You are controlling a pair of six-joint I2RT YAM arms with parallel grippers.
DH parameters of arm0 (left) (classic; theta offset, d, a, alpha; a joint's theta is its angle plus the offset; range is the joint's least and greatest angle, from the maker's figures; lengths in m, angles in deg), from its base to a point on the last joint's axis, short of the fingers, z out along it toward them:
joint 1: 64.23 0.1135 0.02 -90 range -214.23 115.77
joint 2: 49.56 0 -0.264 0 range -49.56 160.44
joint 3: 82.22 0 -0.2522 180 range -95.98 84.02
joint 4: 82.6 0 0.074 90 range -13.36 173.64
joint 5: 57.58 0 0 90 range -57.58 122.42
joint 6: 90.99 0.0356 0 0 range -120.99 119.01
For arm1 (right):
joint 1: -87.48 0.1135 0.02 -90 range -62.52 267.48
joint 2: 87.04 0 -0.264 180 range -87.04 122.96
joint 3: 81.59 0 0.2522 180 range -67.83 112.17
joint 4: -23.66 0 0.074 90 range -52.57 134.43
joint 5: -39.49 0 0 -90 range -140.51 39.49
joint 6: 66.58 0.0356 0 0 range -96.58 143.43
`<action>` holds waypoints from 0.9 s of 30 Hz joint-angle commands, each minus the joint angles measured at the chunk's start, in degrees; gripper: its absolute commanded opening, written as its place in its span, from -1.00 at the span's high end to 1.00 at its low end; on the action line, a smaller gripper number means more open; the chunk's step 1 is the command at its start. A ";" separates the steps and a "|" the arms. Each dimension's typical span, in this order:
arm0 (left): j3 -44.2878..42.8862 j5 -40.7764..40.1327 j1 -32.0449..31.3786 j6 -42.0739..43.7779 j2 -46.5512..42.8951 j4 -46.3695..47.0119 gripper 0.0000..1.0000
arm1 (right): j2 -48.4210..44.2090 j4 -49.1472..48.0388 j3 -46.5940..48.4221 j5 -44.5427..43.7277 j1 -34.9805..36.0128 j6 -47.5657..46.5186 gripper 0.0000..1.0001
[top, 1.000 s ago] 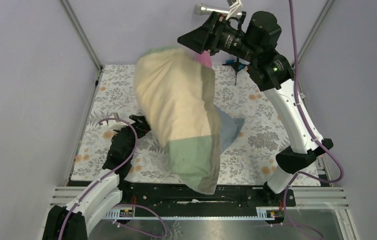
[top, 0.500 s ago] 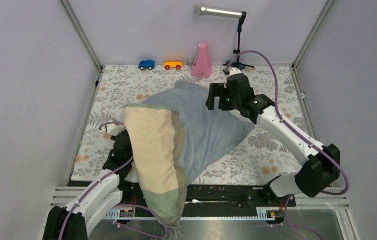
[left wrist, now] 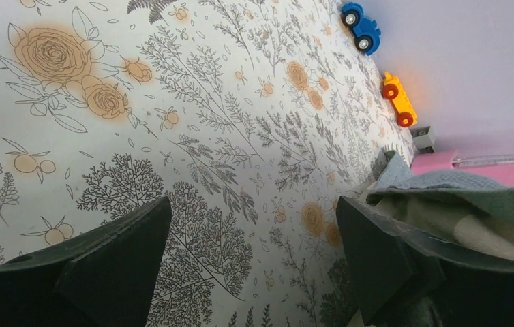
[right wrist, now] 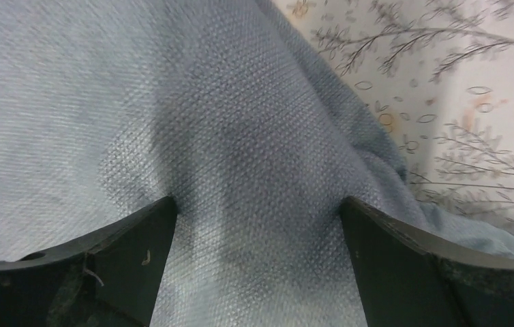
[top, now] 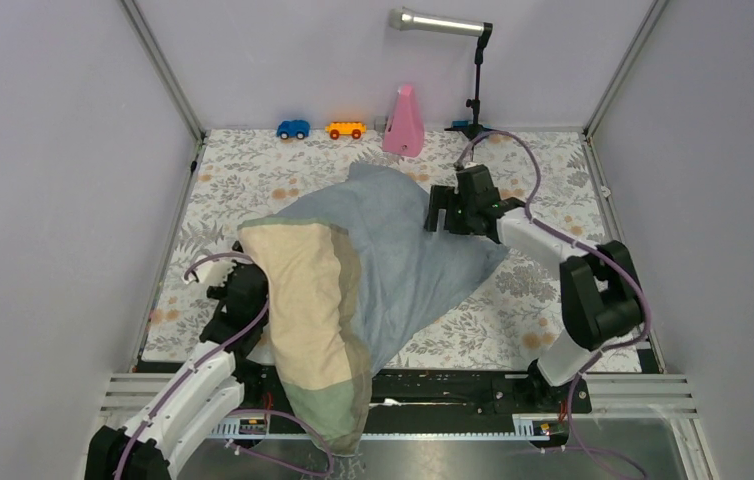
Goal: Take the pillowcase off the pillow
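Note:
The blue-grey pillowcase (top: 408,255) lies bulging across the middle of the floral mat. Its beige-olive band (top: 303,300) drapes over the table's near edge. The pillow is almost wholly hidden inside; a cream-white strip (left wrist: 496,240) under the olive fabric in the left wrist view may be it. My right gripper (top: 440,210) is open, with both fingers moving just above the blue fabric (right wrist: 240,136) at the sack's far right side and nothing pinched. My left gripper (top: 228,292) is open and empty, low over the mat (left wrist: 193,122), just left of the band.
A blue toy car (top: 293,129), an orange toy car (top: 345,130), a pink cone-like block (top: 405,121) and a microphone stand (top: 474,75) stand along the back edge. Metal frame posts and grey walls close in the left, right and back sides.
One second ago my right gripper held the bundle high. It has come down; the pillowcase now lies on the mat, with the band hanging over the near edge. The right arm has folded lower.

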 commanded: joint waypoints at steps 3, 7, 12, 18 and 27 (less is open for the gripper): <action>-3.38 2.21 -0.49 2.00 3.55 6.00 -0.98 | 7.85 -1.66 2.64 7.03 -0.61 -0.58 -0.18; -2.27 8.55 -0.48 7.27 4.94 12.40 -0.98 | 5.00 -4.28 -0.47 9.60 -6.80 5.22 1.00; -1.99 23.42 -0.44 15.52 8.92 21.95 -0.98 | -9.17 -9.42 -11.27 -1.36 -16.64 11.42 1.00; -6.44 23.87 -0.48 14.54 16.61 18.09 -0.98 | -25.79 -6.94 -20.28 -23.59 -21.84 19.28 1.00; -7.79 54.20 -1.93 21.34 28.87 36.17 -0.98 | -26.33 -14.46 -21.05 7.03 -21.77 7.92 -0.39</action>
